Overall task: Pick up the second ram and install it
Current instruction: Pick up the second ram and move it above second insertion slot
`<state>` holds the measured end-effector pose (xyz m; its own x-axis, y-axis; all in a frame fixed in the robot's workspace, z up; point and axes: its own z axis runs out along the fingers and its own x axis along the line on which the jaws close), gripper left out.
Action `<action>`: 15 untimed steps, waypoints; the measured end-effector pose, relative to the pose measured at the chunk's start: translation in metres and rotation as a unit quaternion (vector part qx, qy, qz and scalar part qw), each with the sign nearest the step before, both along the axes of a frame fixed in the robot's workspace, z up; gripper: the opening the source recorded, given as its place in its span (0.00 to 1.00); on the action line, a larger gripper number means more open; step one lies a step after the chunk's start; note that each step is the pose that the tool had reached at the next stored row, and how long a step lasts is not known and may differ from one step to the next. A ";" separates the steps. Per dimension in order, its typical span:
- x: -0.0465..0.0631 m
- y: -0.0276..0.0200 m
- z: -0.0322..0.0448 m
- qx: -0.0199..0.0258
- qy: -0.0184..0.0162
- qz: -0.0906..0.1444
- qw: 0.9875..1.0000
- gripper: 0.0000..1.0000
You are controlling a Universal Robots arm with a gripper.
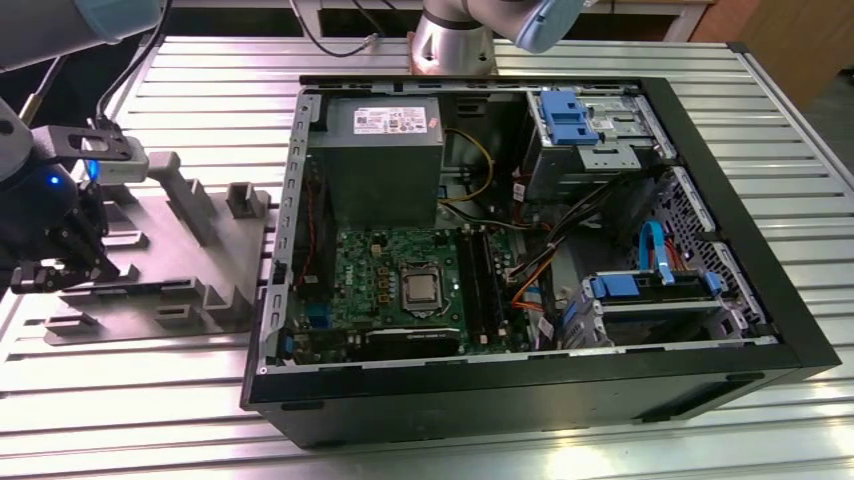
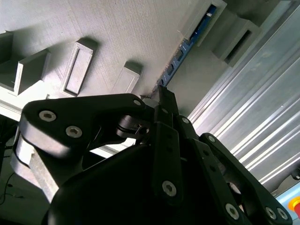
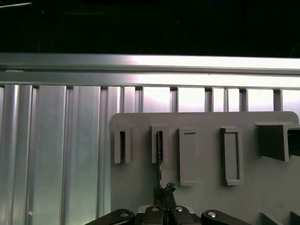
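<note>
The gripper (image 2: 161, 96) is found closed on one end of the second ram (image 2: 183, 50), which is seated edgewise in a slot of the grey fixture plate (image 2: 117, 28).

Exterior view: even overhead light, bright on the slatted table (image 1: 134, 400); the computer case (image 1: 534, 405) interior is dimmer, shadowed under its walls. First wrist view — glare bands along the table's far edge, black beyond. Second wrist view: gripper (image 2: 161, 93) dark against the pale fixture plate (image 2: 117, 37).

The second ram (image 2: 176, 62) sits in the holder (image 1: 160, 255) beside the case (image 1: 534, 400).
</note>
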<state>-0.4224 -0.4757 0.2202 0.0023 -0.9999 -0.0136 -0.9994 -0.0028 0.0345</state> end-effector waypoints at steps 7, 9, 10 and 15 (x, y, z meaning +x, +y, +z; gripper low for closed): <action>0.000 -0.0001 0.0000 0.000 0.000 0.000 1.000 0.29; 0.000 0.0000 0.0000 0.000 0.000 0.000 1.000 0.36; 0.000 0.0000 -0.0008 0.000 0.000 0.000 1.000 0.36; -0.001 0.0000 -0.0089 0.001 -0.001 0.004 1.000 0.36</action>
<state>-0.4235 -0.4757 0.2112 0.0102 -0.9998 -0.0149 -0.9994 -0.0107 0.0330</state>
